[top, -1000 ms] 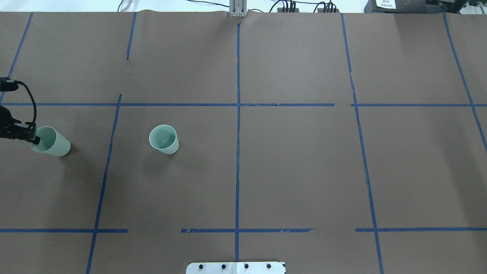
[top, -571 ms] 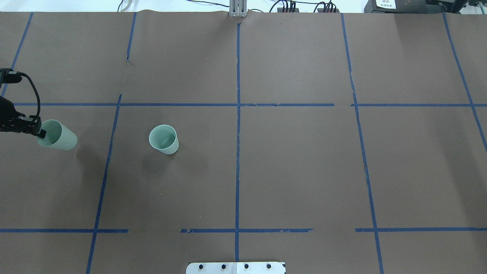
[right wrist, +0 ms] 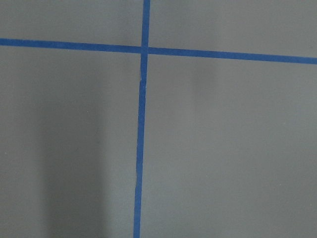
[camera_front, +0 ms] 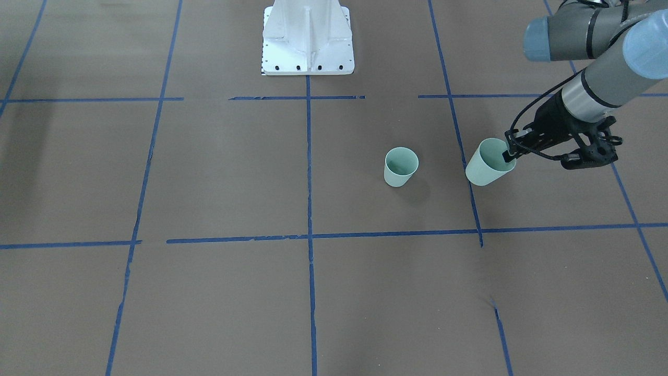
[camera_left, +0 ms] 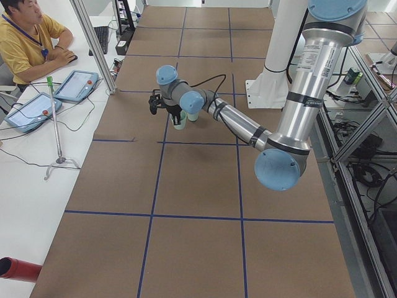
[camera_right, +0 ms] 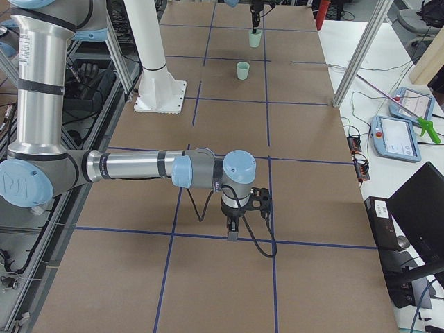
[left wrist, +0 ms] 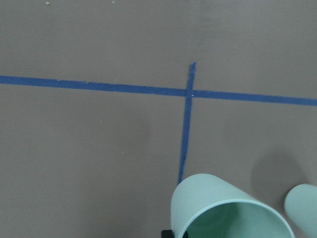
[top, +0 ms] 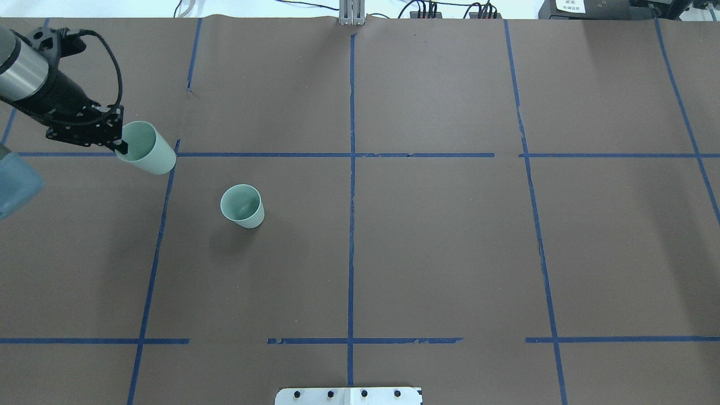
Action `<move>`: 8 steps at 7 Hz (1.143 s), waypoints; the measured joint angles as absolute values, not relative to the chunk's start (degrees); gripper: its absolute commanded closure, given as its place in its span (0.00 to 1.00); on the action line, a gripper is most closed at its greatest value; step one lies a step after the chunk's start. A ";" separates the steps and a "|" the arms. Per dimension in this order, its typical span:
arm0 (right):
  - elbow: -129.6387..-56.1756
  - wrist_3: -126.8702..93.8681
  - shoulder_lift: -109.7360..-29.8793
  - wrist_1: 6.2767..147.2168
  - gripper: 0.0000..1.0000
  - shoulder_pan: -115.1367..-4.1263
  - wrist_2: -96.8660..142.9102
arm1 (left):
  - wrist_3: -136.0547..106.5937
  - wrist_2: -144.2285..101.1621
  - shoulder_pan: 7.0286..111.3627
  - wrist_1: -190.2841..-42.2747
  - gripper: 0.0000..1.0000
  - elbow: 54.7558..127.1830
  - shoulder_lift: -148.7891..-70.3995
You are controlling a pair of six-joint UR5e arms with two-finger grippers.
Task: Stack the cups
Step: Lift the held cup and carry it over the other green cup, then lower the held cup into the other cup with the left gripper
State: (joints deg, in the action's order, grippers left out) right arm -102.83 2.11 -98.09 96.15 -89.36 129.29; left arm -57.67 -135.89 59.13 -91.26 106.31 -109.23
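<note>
**Status.** L gripper (top: 120, 148) grips the first cup (top: 147, 149) by the rim: one finger inside the mouth, one outside, closed on the wall. The cup is tilted, base pointing toward table centre, and appears clear of the table (top: 450, 253). It sits close to the left edge, on the far half. The second cup (top: 243, 206) stands upright, mouth up, in the left half of the table, roughly midway between near and far edges and well apart from the held one.

**R gripper** (camera_right: 232, 234): hangs fingers-down high over the table, toward the right edge. Visible only in a side view, so jaw state cannot be told.

**Handling (est.).**
- Wt.: likely very light; thin plastic.
- Wall: smooth, probably slippery, and may flex under pinch. Moderate force only.
- Grip pt.: the rim, as now. A body grip would block nesting.
- Taper: the narrow base should enter the second cup's mouth easily if the held cup is brought upright and centred first.
- Risk: an off-centre touch may tip the free-standing cup, since nothing steadies it.
</note>
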 measured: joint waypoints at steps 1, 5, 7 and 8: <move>-102.83 2.11 -98.09 96.15 0.00 -89.37 129.29 | -63.68 -135.92 57.21 -90.49 1.00 106.13 -112.67; -102.83 2.11 -98.09 96.15 0.00 -89.30 129.29 | -72.75 -135.60 47.66 -90.50 1.00 105.26 -115.99; -102.83 2.11 -98.09 96.15 0.00 -89.31 129.29 | -73.16 -135.39 46.93 -90.53 1.00 105.58 -115.65; -102.83 2.11 -98.09 96.15 0.00 -89.32 129.29 | -73.20 -135.24 46.88 -90.53 1.00 105.52 -115.47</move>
